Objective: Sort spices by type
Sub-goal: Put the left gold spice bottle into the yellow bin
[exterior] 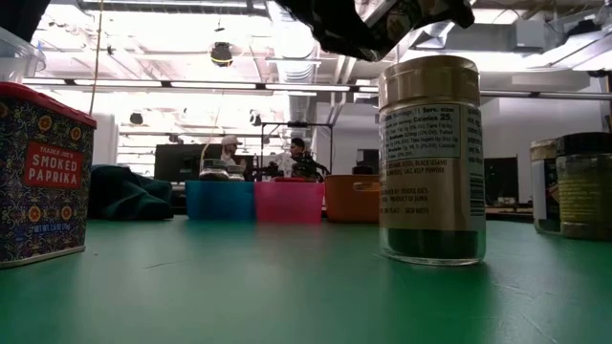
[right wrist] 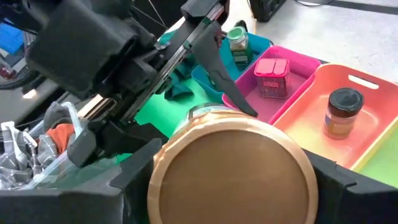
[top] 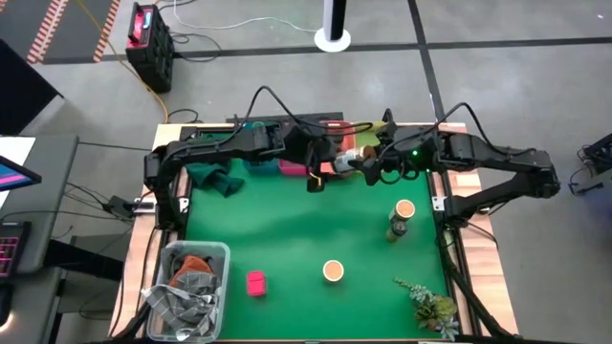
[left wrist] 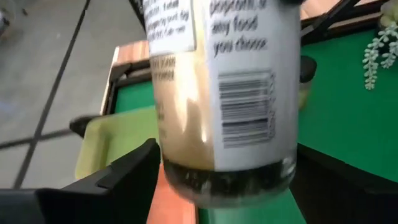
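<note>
A spice jar with a white label and a tan lid hangs in the air over the table's far middle, between my two grippers. My right gripper is shut on its lid end. My left gripper is open, with its fingers close on either side of the jar's base. On the green mat stand a tan-lidded jar, a round jar and a pink box. One more spice sits in each of the blue, pink and orange bins. My right gripper pinches the jar's tan lid by its rim between its two fingers, one on each side. The fingers come from the table's right, slanting a little downward. The jar is lifted clear of the table, its base pointing toward my left gripper.
Blue, pink, orange and yellow bins line the far edge. A dark green cloth lies at far left. A clear tub of rags is near left, and a plant sprig near right.
</note>
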Motion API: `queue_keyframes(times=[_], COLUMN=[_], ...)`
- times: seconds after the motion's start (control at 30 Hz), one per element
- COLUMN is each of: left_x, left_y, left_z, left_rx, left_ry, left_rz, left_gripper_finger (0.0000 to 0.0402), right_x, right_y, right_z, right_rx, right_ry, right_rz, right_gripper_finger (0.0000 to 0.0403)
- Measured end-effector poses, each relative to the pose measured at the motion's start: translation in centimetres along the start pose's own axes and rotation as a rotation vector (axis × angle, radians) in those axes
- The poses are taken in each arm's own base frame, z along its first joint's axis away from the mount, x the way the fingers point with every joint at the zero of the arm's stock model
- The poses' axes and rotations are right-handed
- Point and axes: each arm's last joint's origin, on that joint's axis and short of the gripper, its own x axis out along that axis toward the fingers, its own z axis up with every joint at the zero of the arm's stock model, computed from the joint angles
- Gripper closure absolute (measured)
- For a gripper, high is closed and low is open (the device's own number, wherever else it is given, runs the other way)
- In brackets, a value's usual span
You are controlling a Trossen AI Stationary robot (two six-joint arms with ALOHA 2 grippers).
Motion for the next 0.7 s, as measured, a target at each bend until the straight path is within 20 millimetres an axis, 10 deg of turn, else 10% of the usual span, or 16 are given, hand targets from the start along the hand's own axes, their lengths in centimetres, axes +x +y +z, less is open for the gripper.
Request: queue_keyframes(times=[0.37, 0.7], left_x=[-2.5, -7.7], left_y=[1.4, 6.9], left_z=[-0.3, -1.2], left_rx=[-0.105, -0.21], left_ry=[0.172, 0.118], left_rz=[0.138, 0.238], left_gripper_finger=[0.0048, 0.0047], right_x=[-0.2, -0.1], right_y=[-0.7, -3.4], right_z=[-0.3, -0.8], right_rx=[0.01, 0.174], right_ry=[0.041, 0.149], right_rz=[-0.051, -0.258], right_gripper_finger=[0.0101, 0.0093])
